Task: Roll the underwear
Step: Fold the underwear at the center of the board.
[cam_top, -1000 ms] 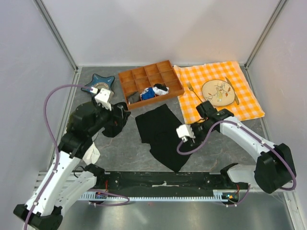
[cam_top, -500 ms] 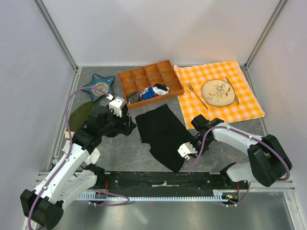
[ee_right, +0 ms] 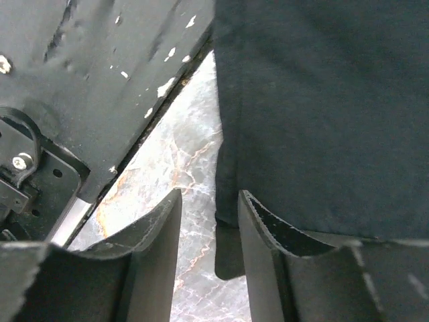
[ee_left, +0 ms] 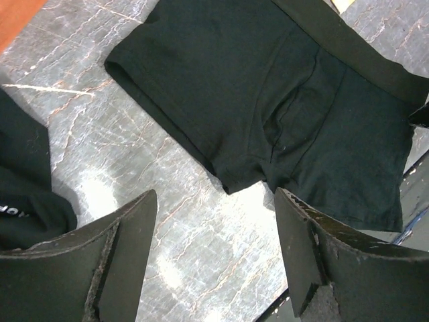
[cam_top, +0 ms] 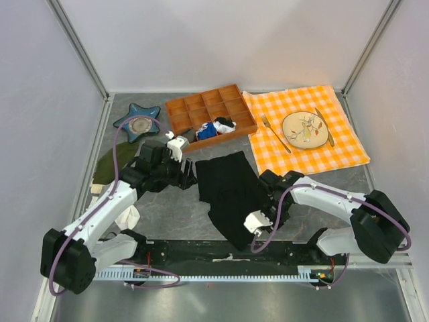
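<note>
The black underwear point(cam_top: 226, 188) lies flat on the grey table, in front of the orange tray. My left gripper point(cam_top: 191, 177) hovers just left of it with jaws wide open and empty. In the left wrist view the underwear point(ee_left: 281, 100) lies ahead of the gripper point(ee_left: 214, 221), over bare table. My right gripper point(cam_top: 250, 227) is low at the underwear's near right corner. In the right wrist view the gripper point(ee_right: 209, 215) is open, with the hem of the underwear point(ee_right: 322, 100) between its fingers and its right finger over the cloth.
The orange compartment tray point(cam_top: 179, 107) holds small items. A blue star dish point(cam_top: 139, 123), an olive cloth point(cam_top: 107, 164) and a small black cloth point(ee_left: 27, 181) lie at left. A checked cloth point(cam_top: 348, 151) bears a plate point(cam_top: 305, 127). The black rail point(ee_right: 100, 67) runs along the near edge.
My left arm has swung right and down to the underwear's left edge. My right gripper has moved down and nearer, to the underwear's near right corner. The underwear has shifted a little nearer.
</note>
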Action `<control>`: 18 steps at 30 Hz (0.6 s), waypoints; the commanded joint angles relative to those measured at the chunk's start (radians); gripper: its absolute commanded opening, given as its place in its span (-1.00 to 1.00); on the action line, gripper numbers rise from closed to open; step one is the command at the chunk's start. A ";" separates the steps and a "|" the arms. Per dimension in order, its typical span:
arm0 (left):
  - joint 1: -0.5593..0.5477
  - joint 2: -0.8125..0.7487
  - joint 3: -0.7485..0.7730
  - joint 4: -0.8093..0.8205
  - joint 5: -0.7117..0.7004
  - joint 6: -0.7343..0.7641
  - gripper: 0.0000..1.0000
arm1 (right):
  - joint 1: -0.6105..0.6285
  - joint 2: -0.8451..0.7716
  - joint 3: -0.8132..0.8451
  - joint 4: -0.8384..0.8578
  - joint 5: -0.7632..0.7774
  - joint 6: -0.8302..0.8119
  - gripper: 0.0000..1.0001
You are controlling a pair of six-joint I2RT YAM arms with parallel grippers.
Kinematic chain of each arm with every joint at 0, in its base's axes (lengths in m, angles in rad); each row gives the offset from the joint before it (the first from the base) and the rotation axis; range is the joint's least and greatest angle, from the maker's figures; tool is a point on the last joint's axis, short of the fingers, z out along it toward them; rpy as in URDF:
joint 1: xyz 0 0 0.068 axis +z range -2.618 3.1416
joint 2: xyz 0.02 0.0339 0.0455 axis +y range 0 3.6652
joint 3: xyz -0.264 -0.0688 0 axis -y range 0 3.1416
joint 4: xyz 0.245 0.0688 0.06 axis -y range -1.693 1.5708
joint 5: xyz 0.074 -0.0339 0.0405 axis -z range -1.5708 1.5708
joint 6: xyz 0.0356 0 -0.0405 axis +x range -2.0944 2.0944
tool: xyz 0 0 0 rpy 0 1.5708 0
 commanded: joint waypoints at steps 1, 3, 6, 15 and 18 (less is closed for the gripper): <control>0.014 0.112 0.089 0.029 0.066 0.035 0.52 | -0.056 -0.014 0.164 -0.033 -0.111 0.113 -0.03; 0.017 0.172 0.133 0.025 0.074 0.049 0.49 | -0.108 0.019 0.240 -0.039 -0.189 0.091 0.04; 0.017 0.300 0.220 0.009 0.062 0.098 0.44 | -0.222 0.219 0.434 -0.035 -0.272 0.103 0.05; 0.025 0.375 0.324 -0.045 -0.047 0.135 0.34 | -0.340 0.701 0.973 0.098 -0.249 0.386 0.04; 0.029 0.315 0.305 -0.037 -0.084 0.146 0.36 | -0.342 0.784 1.056 0.132 -0.189 0.449 0.04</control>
